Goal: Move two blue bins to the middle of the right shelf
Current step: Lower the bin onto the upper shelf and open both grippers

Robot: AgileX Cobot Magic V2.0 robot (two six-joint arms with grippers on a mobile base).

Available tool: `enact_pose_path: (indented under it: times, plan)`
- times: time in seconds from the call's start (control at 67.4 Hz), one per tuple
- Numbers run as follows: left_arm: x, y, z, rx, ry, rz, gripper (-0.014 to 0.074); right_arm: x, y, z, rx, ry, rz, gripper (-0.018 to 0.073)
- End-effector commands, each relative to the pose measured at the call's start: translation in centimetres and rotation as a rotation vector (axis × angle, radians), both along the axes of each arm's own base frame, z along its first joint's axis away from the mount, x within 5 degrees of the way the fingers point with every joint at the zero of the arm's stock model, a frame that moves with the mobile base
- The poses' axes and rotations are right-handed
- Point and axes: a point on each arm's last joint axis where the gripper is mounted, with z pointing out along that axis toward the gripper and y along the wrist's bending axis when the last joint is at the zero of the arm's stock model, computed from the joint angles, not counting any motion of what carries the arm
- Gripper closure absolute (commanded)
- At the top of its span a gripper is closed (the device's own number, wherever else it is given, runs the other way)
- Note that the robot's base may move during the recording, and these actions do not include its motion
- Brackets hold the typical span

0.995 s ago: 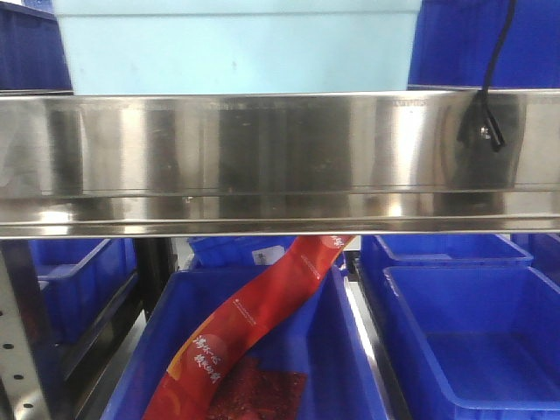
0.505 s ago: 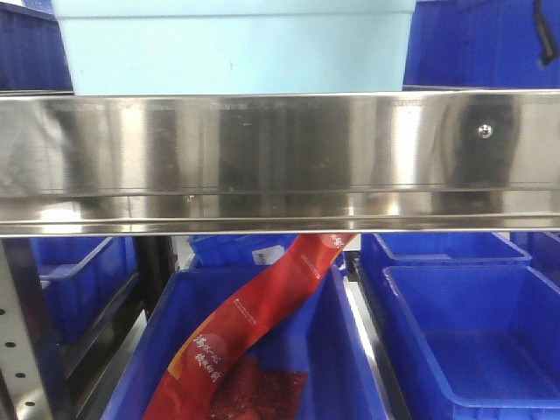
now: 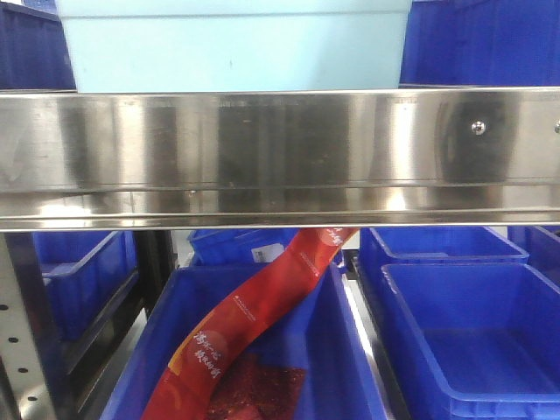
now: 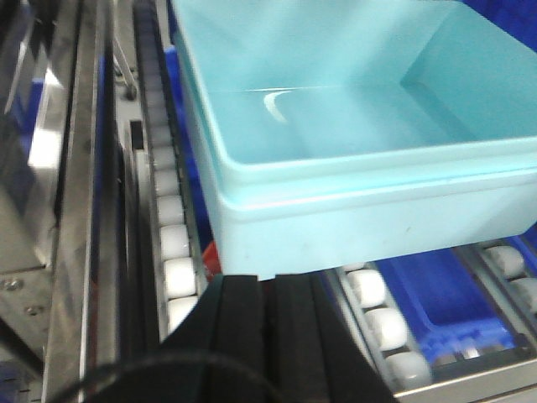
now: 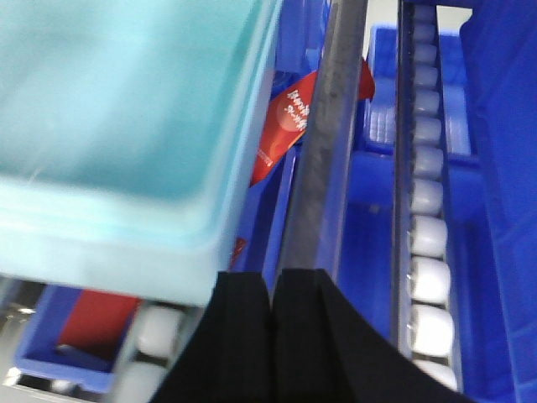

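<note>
Cable gone from steel rail (image 3: 280,157) | both jaws pressed together | light bin (image 4: 352,126) overhangs rollers (image 4: 180,252)

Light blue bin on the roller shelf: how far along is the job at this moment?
Nothing looks delivered yet. The light blue bin sits empty on the white rollers above the steel shelf rail. The left gripper and right gripper are both shut and holding nothing, just short of the bin. Gripping and moving both bins remains.

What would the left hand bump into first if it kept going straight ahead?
Probably the pale blue bin. The left hand sits closed just below its near wall, pointing right at it. How close they are is hard to tell.
</note>
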Motion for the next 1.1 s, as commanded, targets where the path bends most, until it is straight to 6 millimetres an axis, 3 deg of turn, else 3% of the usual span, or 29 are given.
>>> enact_pose_path:
  times: [0.0, 0.178, 0.431, 0.698, 0.965, 1.084]
  plan:
    - [-1.7, 0.7, -0.7, -0.020, -0.092, 0.011, 0.0707, -1.5, -0.9, -0.7, -0.011, -0.105, 0.016, 0.0721]
    - [-4.6, 2.0, -4.0, -0.020, -0.163, 0.028, 0.0707, -5.3, -2.4, -4.8, -0.019, -0.170, 0.049, 0.0721]
    - [-7.7, 4.4, -7.4, -0.021, -0.216, 0.122, 0.0707, -10.5, -4.4, -8.1, 0.009, -0.235, 0.069, 0.0721]
    - [-10.6, 5.4, -9.9, 0.024, -0.251, 0.134, 0.0707, -16.5, -6.9, -8.9, 0.067, -0.383, 0.067, 0.0721]
    - [-12.1, 5.7, -9.6, 0.007, -0.306, 0.136, 0.0707, -22.2, -9.3, -8.6, 0.153, -0.609, 0.053, 0.0721]
    - [-12.1, 5.7, -9.6, 0.007, -0.305, 0.136, 0.0707, -23.7, -10.0, -8.2, 0.182, -0.681, 0.048, 0.0721]
